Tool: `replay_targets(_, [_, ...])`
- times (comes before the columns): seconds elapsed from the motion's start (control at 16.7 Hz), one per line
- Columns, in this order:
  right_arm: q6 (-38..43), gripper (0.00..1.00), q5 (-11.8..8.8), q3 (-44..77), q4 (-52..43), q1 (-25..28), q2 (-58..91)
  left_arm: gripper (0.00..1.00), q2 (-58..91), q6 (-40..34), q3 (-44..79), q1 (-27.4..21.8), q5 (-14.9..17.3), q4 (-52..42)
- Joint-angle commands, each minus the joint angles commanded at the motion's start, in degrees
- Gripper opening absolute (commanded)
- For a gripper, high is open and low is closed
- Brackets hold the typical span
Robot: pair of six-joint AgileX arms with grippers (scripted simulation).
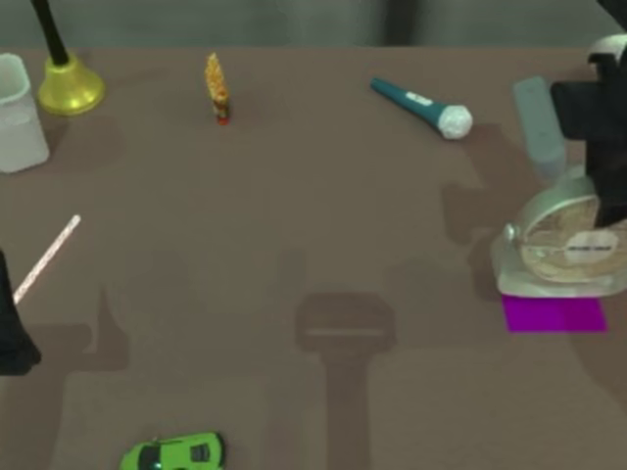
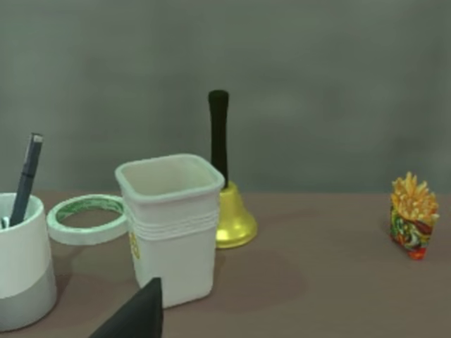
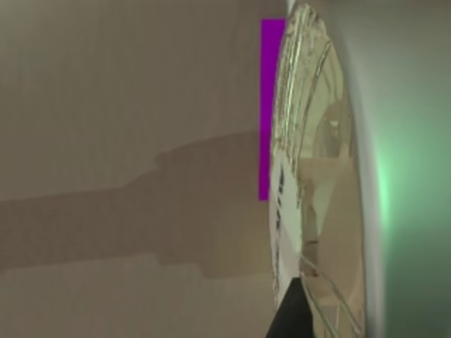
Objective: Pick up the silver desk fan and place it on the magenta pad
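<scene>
While the left gripper [image 1: 12, 343] sits parked at the table's left edge, jaws not discernible | silver desk fan [image 1: 566, 245] is held up at far right, over the magenta pad [image 1: 554, 314] | right gripper [image 1: 598, 108] holding the fan | placement looks nearly done; lowering, release and retreat remain.

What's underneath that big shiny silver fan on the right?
Under the round silver desk fan lies the flat magenta pad; only its near strip shows. The rest is hidden by the fan's base, so how squarely it lines up cannot be seen. The right arm hangs above it.
</scene>
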Motion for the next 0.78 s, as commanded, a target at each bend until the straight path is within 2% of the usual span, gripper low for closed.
replay_targets(0.12, [-2.2,0.0,0.0,-0.5,0.2,-1.5,-0.6,1.0,0.0,0.0,0.0,0.0,0.0,0.0])
replay_targets(0.42, [-2.2,0.0,0.0,-0.6,0.4,-1.3,-0.4,1.0,0.0,0.0,0.0,0.0,0.0,0.0])
replay_targets(0.78, [-2.4,0.0,0.0,-7.4,7.7,-1.7,0.0,1.0,0.0,0.0,0.0,0.0,0.0,0.0])
